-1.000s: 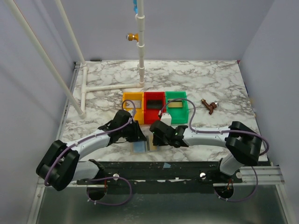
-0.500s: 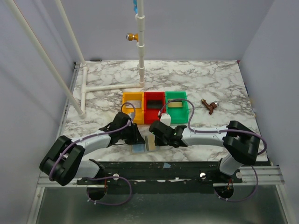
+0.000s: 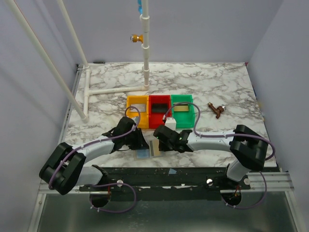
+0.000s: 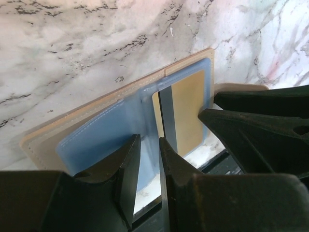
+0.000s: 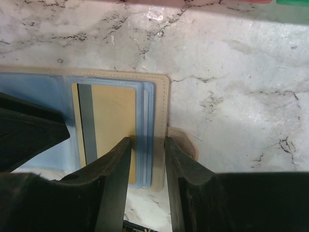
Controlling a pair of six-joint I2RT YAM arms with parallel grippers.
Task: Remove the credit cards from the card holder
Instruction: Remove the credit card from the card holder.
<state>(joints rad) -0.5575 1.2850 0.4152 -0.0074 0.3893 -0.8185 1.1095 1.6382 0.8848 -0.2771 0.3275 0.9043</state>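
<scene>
The big marble table (image 3: 217, 87) fills the view from above, with a white pipe frame (image 3: 145, 53) standing at its back. The left arm (image 3: 91, 149) and the right arm (image 3: 212, 140) both bend in toward the middle of the near edge. Behind them three trays sit touching in a row: a yellow tray (image 3: 137, 97), a red tray (image 3: 159, 97) and a green tray (image 3: 182, 97). The left gripper (image 4: 148, 142) is at the middle fold of the card holder (image 4: 96, 135). Its fingers are close together and blue lining shows in the thin gap, but I cannot tell if they pinch it. The right gripper (image 5: 147, 142) is at the holder's right side, with one finger over the card and one just outside the tan rim. I cannot tell if it squeezes. The card holder lies open and flat by the table's front edge, blue inside facing up. A tan credit card (image 5: 113, 116) with a dark stripe sits in its right pocket. A small brown thing (image 3: 217, 110) lies near the green tray, on its right.
</scene>
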